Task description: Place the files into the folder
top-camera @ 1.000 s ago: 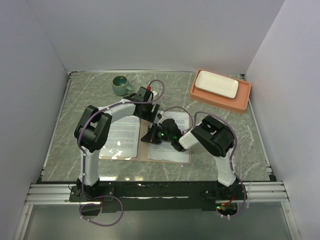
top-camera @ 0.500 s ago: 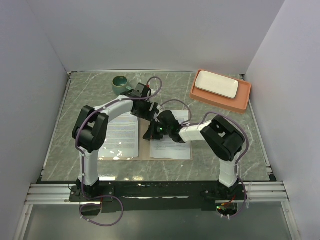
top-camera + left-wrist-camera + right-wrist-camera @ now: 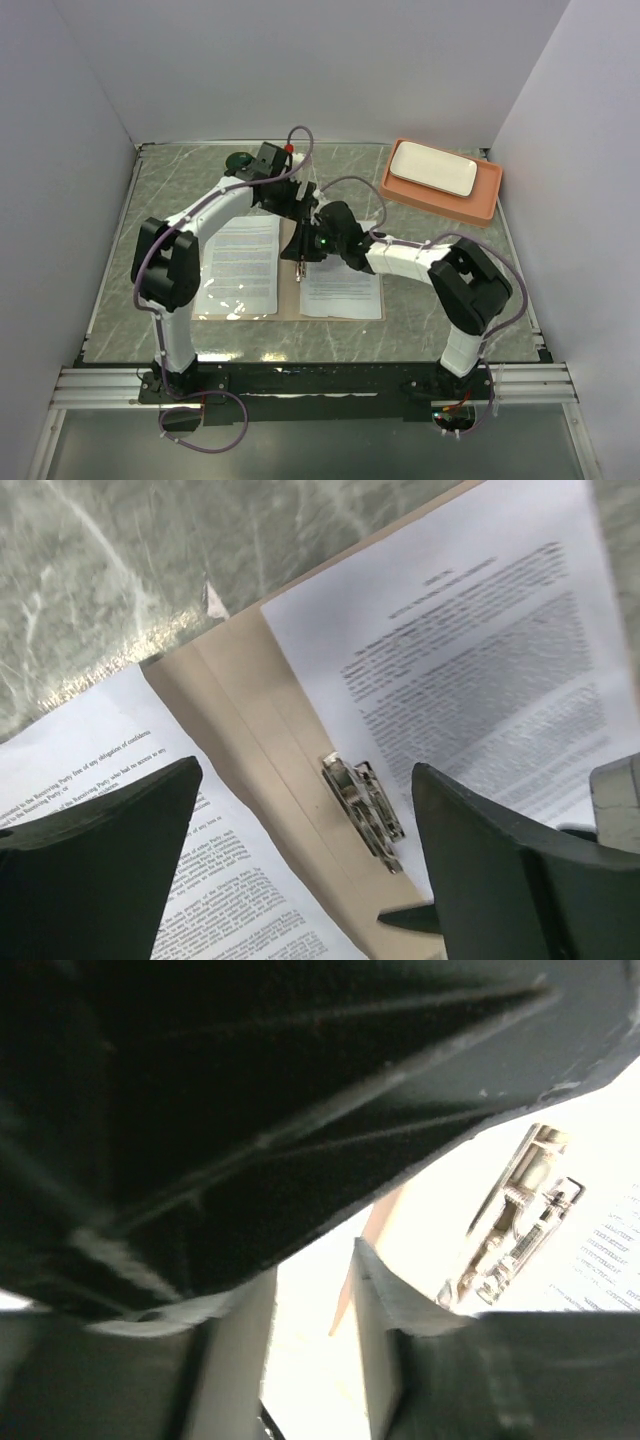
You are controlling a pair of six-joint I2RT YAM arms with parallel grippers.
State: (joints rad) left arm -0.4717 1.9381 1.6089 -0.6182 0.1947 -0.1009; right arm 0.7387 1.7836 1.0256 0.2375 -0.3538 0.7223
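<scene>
Green-veined stone formed the table [image 3: 140,220], and a bare strip of it ran between the arm bases and the near edge of the folder [image 3: 290,316]. That folder lay open and flat, tan card, both halves nearly covered by the files [image 3: 342,292]: one printed sheet on each half, with a narrow band of card showing between their inner edges along the fold. On that band sat the metal clip [image 3: 362,805], just beside the inner edge of the right-hand sheet. The left claw [image 3: 307,772] hung above the clip with its fingers spread wide and nothing between them, one finger over each sheet. The right claw [image 3: 303,255] reached in from the right, low over the fold; its own camera gave a dark, blurred view, but a slim gap showed between its fingers [image 3: 378,1330], pale paper behind it and nothing gripped. Both claws crowded together over the fold, leaving little room there. Open stone lay to the left and right of the folder. Farther back, a dark green mug [image 3: 238,160] stood near the far edge, partly hidden behind the left arm. An orange tray [image 3: 480,210] holding a white plate [image 3: 433,168] filled the far right corner, well apart from the folder. Pale walls [image 3: 300,70] closed three sides.
</scene>
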